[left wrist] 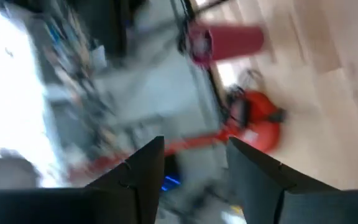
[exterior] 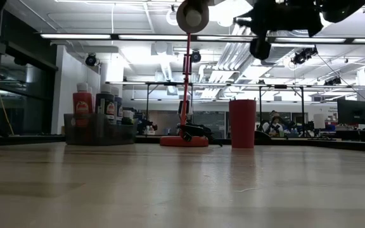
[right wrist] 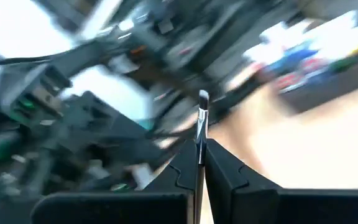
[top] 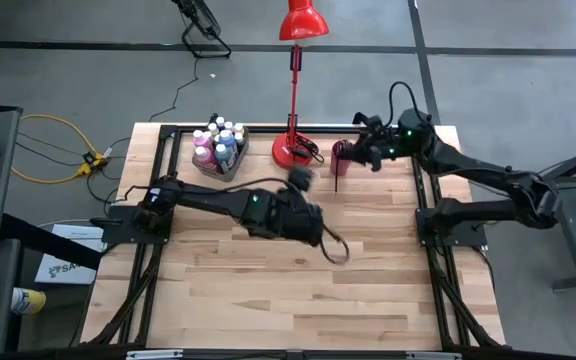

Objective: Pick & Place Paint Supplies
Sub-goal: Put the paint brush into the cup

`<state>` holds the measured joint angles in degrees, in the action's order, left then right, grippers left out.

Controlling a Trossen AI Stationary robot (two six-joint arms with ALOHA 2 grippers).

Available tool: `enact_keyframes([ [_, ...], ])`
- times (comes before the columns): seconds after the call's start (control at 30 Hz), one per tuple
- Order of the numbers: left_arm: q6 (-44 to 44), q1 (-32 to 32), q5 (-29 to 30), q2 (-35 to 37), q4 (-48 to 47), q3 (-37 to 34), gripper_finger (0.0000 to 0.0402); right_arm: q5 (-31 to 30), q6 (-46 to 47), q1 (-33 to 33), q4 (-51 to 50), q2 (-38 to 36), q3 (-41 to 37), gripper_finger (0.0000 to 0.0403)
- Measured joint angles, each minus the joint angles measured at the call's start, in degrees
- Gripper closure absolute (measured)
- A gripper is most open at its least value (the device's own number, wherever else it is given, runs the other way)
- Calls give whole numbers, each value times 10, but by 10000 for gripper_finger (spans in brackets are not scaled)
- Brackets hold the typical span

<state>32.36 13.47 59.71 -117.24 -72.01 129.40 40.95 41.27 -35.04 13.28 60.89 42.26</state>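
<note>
A translucent grey bin (top: pixel 218 148) holding several white-capped paint bottles (exterior: pixel 82 101) stands at the table's far left. A dark red cup (top: pixel 341 156) stands to the right of the red lamp's base. My right gripper (right wrist: pixel 199 146) hovers beside the cup in the high view (top: pixel 356 153), shut on a thin paintbrush (right wrist: pixel 202 106). My left gripper (left wrist: pixel 194 146) is open and holds nothing. It is in the air over the table's middle (top: pixel 301 179), pointing toward the cup (left wrist: pixel 225 42) and the lamp base. My right gripper pinches the paintbrush's thin shaft (right wrist: pixel 199 154) between its two fingers. The brush lies across the fingers, and its metal collar and bristle tip (right wrist: pixel 203 96) stick out past the fingertips. The brush is lifted clear of the table.
A red desk lamp stands at the far middle. Its base (top: pixel 293 150) is between the bin and the cup, and its head (top: pixel 303 20) reaches beyond the far edge. A black frame (top: pixel 423 190) borders the table. Bare wood (top: pixel 298 300) fills the near half.
</note>
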Motion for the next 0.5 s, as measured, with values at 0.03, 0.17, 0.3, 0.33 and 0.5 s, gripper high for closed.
enact_keyframes([
  [0.03, -69, -6, -9, 2, -38, 0, 232, -23, -24, -14, -15, -2, 0, 397],
  [0.17, -247, -21, -36, 4, -147, 0, 231, -151, -142, -52, -52, -10, 0, 397],
  [0.3, -288, -19, -25, 4, -151, -12, 231, -276, -244, -60, -75, -2, 0, 397],
  [0.33, -295, -19, -25, 4, -146, -16, 231, -290, -257, -60, -76, 1, 0, 397],
  [0.5, -326, -20, -31, 4, -107, -18, 231, -334, -276, -58, -84, 17, 0, 397],
])
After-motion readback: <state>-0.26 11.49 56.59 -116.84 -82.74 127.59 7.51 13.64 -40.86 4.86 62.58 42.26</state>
